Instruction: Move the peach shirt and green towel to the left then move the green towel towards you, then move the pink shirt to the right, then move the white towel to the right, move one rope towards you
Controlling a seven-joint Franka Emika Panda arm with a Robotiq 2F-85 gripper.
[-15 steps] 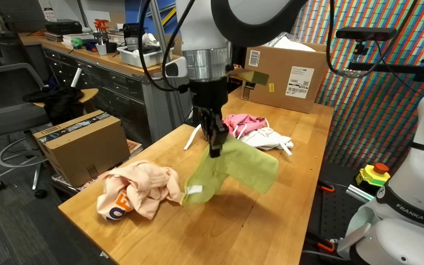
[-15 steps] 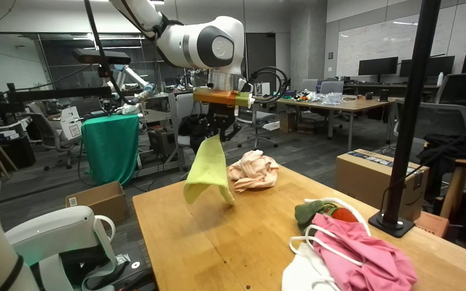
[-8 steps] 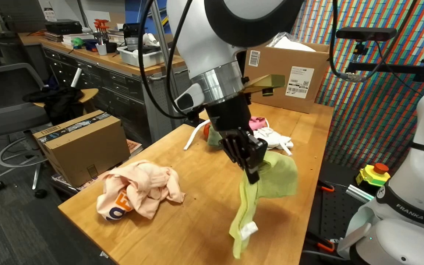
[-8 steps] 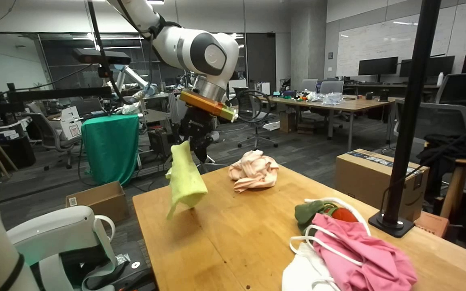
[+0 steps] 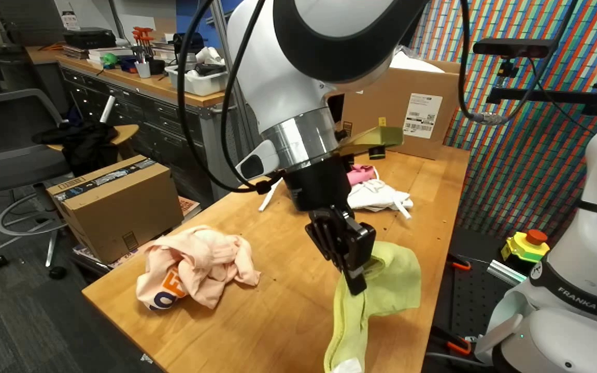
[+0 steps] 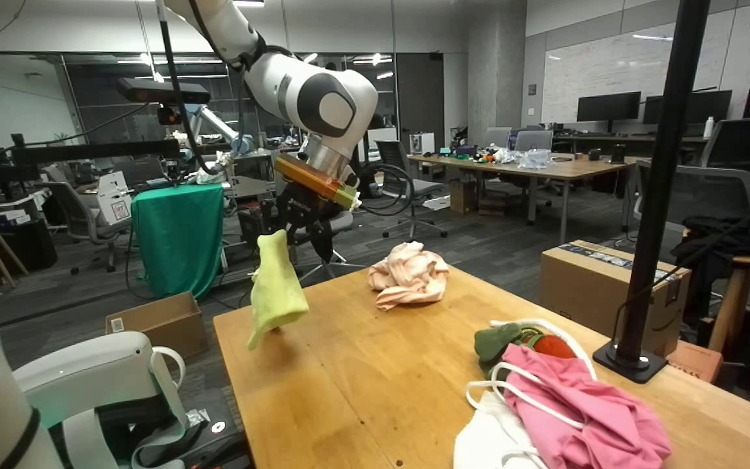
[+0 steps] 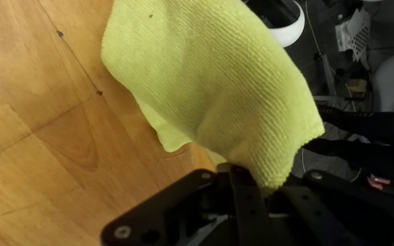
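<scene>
The lime green towel (image 5: pixel 394 282) hangs over the table's near end, with my gripper (image 5: pixel 356 288) shut on its upper part. In the wrist view the towel (image 7: pixel 210 78) spreads out from the fingertips. Whether its lowest tip touches the table, I cannot tell. The peach shirt (image 5: pixel 202 264) lies crumpled near a table edge, apart from the gripper; it also shows as a heap (image 6: pixel 407 273). At the opposite end the pink shirt (image 6: pixel 590 410) lies bunched beside the white towel (image 6: pixel 489 433). White rope (image 6: pixel 573 344) curves around and across the pink shirt, and one end (image 5: pixel 267 199) sticks out.
A dark green bundle (image 6: pixel 495 342) and a red bundle (image 6: pixel 552 346) lie against the pink shirt. A black pole (image 6: pixel 655 195) rises from the table's edge. A large cardboard box (image 5: pixel 397 103) stands at the table's end, another box (image 5: pixel 117 207) beside it.
My gripper has tilted and carried the green towel away from the peach shirt and the pink pile, then lowered it somewhat. The other cloths and the rope have stayed in place.
</scene>
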